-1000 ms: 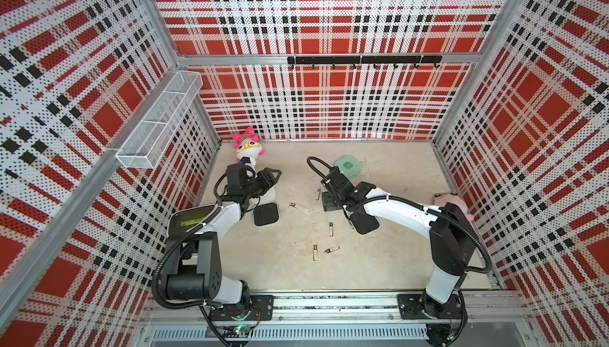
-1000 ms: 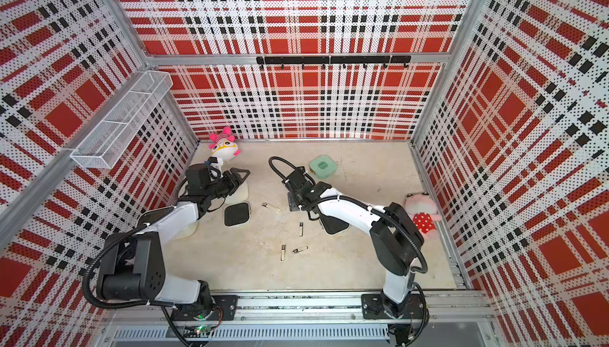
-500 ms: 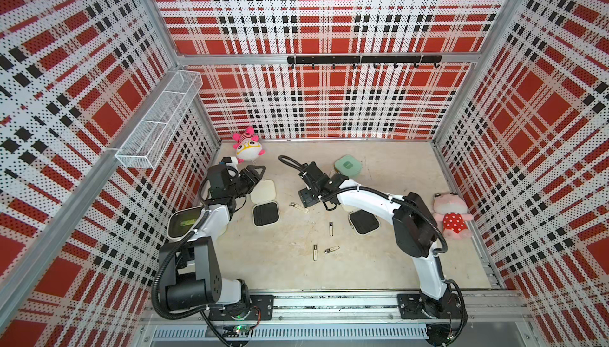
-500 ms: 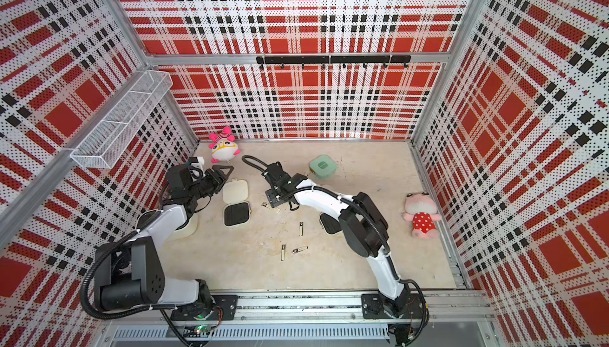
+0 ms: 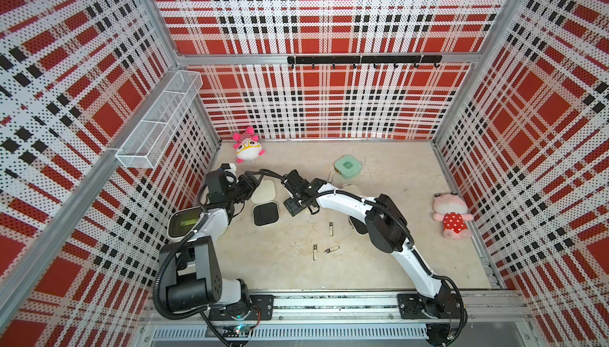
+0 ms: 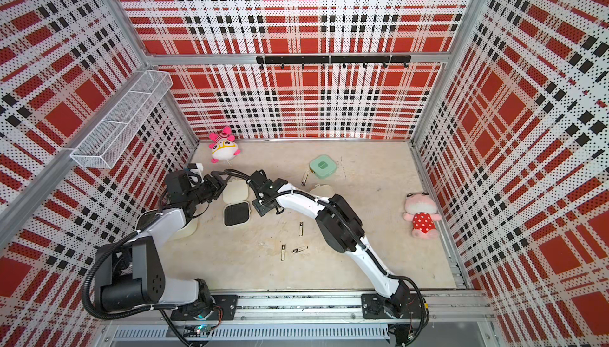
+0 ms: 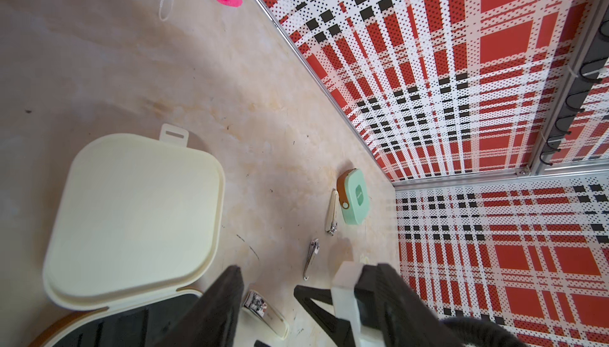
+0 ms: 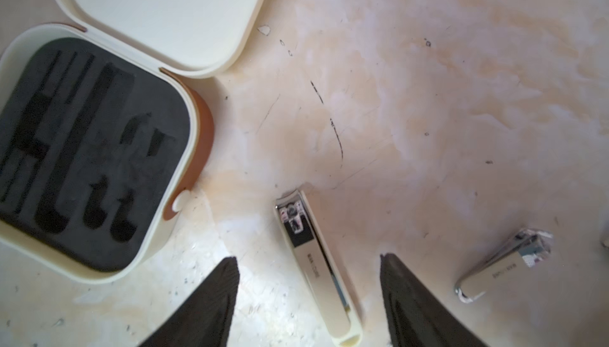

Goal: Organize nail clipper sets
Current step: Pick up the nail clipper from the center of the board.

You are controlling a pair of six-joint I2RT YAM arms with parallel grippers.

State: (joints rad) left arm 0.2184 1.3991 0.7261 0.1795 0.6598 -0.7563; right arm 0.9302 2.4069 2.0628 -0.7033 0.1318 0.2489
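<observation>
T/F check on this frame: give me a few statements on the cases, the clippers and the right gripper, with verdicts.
1. The mint green case is closed. True.
2. The black tray of the open cream case holds tools. False: its slots are empty.
3. The right gripper is shut on a clipper. False: its jaws stand open, one on either side of a clipper lying on the table.
4. Two plush toys sit on the table. True: a pink plush and a red-dotted plush.
</observation>
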